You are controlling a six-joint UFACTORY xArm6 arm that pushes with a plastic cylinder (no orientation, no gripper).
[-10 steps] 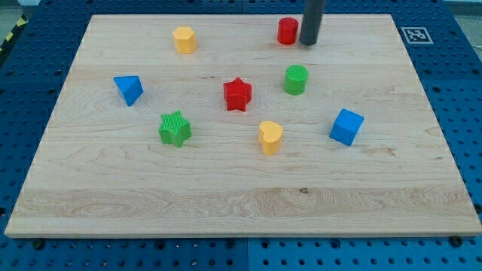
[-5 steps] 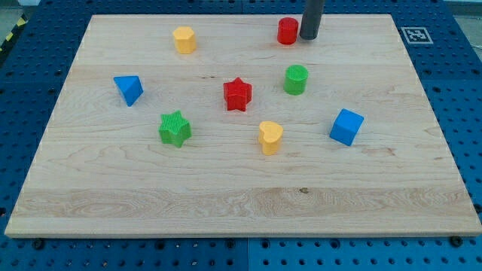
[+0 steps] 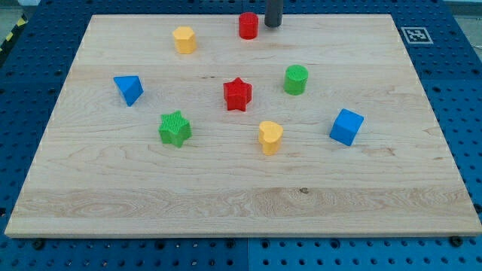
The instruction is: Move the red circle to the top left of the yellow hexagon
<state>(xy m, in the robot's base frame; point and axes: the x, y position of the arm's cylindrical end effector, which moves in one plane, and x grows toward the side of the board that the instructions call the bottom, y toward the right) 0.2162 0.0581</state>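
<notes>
The red circle point(image 3: 248, 25) stands near the board's top edge, right of the yellow hexagon point(image 3: 184, 39), which sits at the upper left. My tip point(image 3: 273, 25) is just to the right of the red circle, close to it or touching it. The rod comes down from the view's top.
A blue triangle point(image 3: 129, 89) is at the left. A green star point(image 3: 175, 129), red star point(image 3: 237, 94), green circle point(image 3: 296, 79), yellow heart point(image 3: 270, 137) and blue cube point(image 3: 346, 126) lie across the middle. The wooden board point(image 3: 241, 211) rests on a blue pegboard.
My tip has moved left along the top edge, and the red circle has slid left with it, closer to the yellow hexagon.
</notes>
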